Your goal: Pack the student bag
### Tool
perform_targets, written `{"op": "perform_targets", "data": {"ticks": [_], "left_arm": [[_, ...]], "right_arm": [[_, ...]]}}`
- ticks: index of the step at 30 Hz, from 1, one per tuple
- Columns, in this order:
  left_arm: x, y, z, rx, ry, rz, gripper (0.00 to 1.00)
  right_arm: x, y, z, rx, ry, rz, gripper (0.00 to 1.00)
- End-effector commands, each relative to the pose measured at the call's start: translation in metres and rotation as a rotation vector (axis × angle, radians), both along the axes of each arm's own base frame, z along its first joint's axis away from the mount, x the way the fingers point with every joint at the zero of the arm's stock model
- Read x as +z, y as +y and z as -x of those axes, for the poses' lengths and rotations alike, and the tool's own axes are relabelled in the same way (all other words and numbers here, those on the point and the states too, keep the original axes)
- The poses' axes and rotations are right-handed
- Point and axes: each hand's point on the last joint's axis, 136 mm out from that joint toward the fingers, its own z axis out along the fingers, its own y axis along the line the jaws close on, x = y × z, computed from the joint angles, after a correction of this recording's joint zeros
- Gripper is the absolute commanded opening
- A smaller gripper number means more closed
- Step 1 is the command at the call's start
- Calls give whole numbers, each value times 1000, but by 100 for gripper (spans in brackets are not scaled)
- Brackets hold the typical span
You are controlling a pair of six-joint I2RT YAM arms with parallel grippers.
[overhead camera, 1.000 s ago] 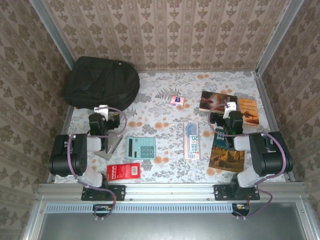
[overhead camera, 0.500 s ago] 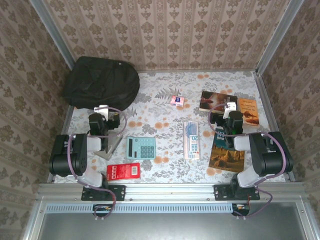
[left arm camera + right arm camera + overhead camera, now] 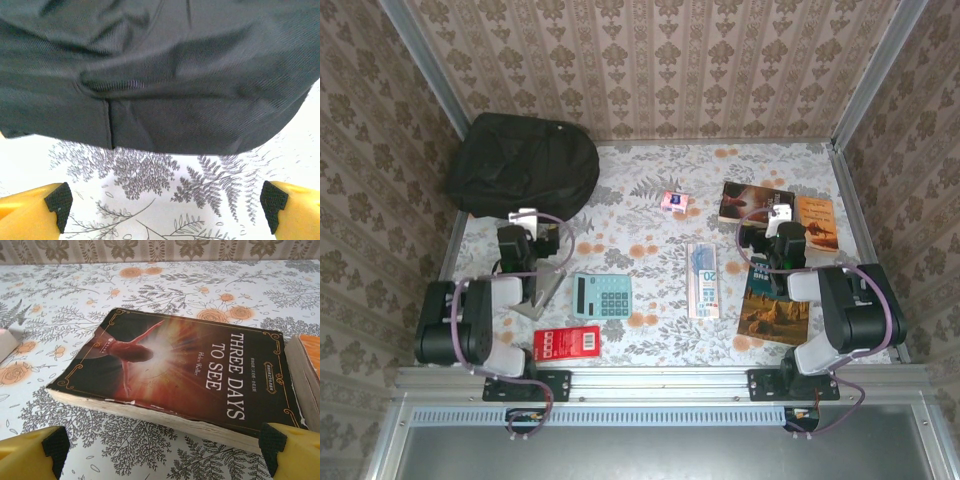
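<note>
The student bag (image 3: 520, 165), a large black fabric backpack, lies at the table's far left corner. My left gripper (image 3: 526, 222) is just in front of its near edge and stands open with nothing between the fingers. In the left wrist view the bag (image 3: 160, 75) spans the upper half, and the open left gripper (image 3: 166, 205) is over bare tablecloth. My right gripper (image 3: 778, 216) is open and empty in front of the dark book "Three Days to See" (image 3: 755, 203). The right wrist view has that book (image 3: 185, 375) lying flat just beyond the right gripper (image 3: 162, 447).
An orange book (image 3: 817, 222) lies right of the dark one, and a landscape-cover book (image 3: 775, 305) sits under the right arm. A teal calculator (image 3: 601, 296), a red box (image 3: 567, 343), a long stationery pack (image 3: 703, 280) and a small pink box (image 3: 674, 202) lie mid-table.
The left arm's lower links have shifted slightly left and nearer the front edge. Both grippers stay open and in place.
</note>
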Motion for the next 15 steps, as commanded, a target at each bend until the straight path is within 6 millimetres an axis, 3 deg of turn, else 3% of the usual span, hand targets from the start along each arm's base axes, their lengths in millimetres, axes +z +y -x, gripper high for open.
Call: {"op": "perform_targets", "data": {"ticks": [1, 3, 5, 10, 13, 15], "left_arm": [[70, -6, 3, 18, -122, -101, 100], [111, -23, 11, -36, -222, -98, 100], [145, -40, 21, -84, -300, -76, 100], [210, -79, 46, -168, -376, -24, 100], [231, -81, 49, -106, -257, 75, 100], [230, -85, 45, -85, -113, 102, 100]], "right_arm": [[33, 13, 1, 46, -58, 40, 100], [55, 31, 3, 100, -49, 104, 100], [91, 54, 5, 125, -126, 107, 100], [185, 152, 45, 384, -281, 51, 100], [227, 190, 74, 513, -326, -3, 100], [248, 199, 83, 533, -310, -51, 100]]}}
